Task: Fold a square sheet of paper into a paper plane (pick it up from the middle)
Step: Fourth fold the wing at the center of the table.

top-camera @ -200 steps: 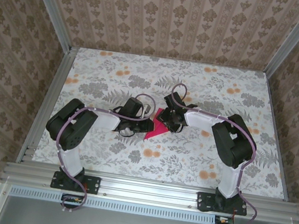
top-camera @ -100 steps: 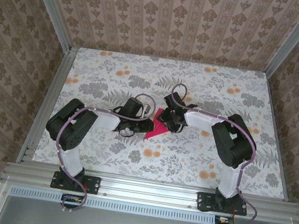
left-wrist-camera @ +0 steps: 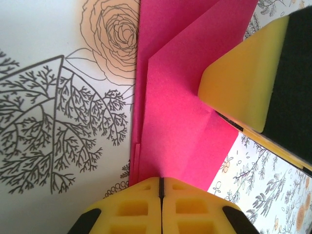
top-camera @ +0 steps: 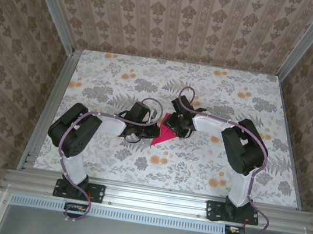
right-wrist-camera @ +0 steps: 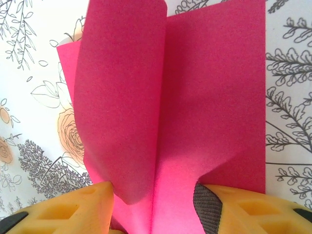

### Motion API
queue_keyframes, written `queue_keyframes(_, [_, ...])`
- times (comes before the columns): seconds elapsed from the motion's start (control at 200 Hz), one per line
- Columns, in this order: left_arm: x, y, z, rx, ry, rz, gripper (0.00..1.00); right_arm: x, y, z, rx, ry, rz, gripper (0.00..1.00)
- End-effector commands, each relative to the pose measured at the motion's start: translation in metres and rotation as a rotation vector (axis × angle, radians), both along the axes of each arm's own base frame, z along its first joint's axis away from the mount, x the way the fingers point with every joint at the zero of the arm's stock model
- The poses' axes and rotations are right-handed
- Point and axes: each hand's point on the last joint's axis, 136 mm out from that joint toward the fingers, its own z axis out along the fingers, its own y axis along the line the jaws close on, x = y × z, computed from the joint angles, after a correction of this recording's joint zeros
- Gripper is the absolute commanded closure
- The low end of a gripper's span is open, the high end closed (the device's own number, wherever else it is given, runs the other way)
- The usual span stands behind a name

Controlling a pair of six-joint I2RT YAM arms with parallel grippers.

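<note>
Mid-counter, both of my arms meet over the pink sheet of paper point(top-camera: 164, 133), which lies partly folded on the flower-printed counter point(top-camera: 195, 170) between my two hands. My left hand point(left-wrist-camera: 161, 183) has its yellow fingers pressed flat together, their tips right at the sheet's near edge. Whether any paper is caught between them I cannot tell. From that wrist, the sheet lies in overlapping layers with slanted fold lines. One yellow, black-backed finger point(left-wrist-camera: 241, 80) of my right hand rests on the sheet's upper right part. My right hand point(right-wrist-camera: 153, 197) stands with its fingers apart, straddling the sheet. One flap rises off the counter and curls over at the top, its lower edge against the finger at the left of that wrist's view. The other half lies flat, running down toward the opposite finger.
</note>
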Motion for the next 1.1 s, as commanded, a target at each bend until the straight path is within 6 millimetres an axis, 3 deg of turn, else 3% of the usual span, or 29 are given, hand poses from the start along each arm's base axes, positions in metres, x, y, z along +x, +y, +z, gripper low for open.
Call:
queue_keyframes(0.0, [-0.010, 0.017, -0.020, 0.094, 0.058, 0.001, 0.95, -0.052, -0.051, -0.063, -0.218, 0.227, 0.012, 0.44])
queue_keyframes(0.165, [-0.017, 0.019, -0.026, 0.114, 0.093, -0.021, 0.97, -0.032, -0.032, -0.025, -0.116, 0.125, 0.054, 0.41])
queue_keyframes(0.385, [-0.025, 0.022, -0.034, 0.133, 0.127, -0.040, 1.00, -0.003, -0.005, 0.050, 0.053, -0.122, 0.177, 0.41])
queue_keyframes(0.48, [-0.026, 0.022, -0.035, 0.132, 0.133, -0.045, 1.00, -0.002, 0.003, 0.064, 0.099, -0.192, 0.253, 0.47])
queue_keyframes(0.77, [-0.026, 0.020, -0.036, 0.135, 0.139, -0.060, 1.00, -0.013, 0.038, 0.048, 0.248, -0.179, 0.392, 0.80])
queue_keyframes(0.9, [-0.027, 0.019, -0.038, 0.138, 0.146, -0.062, 1.00, -0.014, 0.045, 0.038, 0.263, -0.153, 0.420, 0.85])
queue_keyframes(1.1, [-0.028, 0.020, -0.038, 0.144, 0.151, -0.061, 1.00, -0.014, 0.041, 0.020, 0.236, -0.119, 0.423, 0.86])
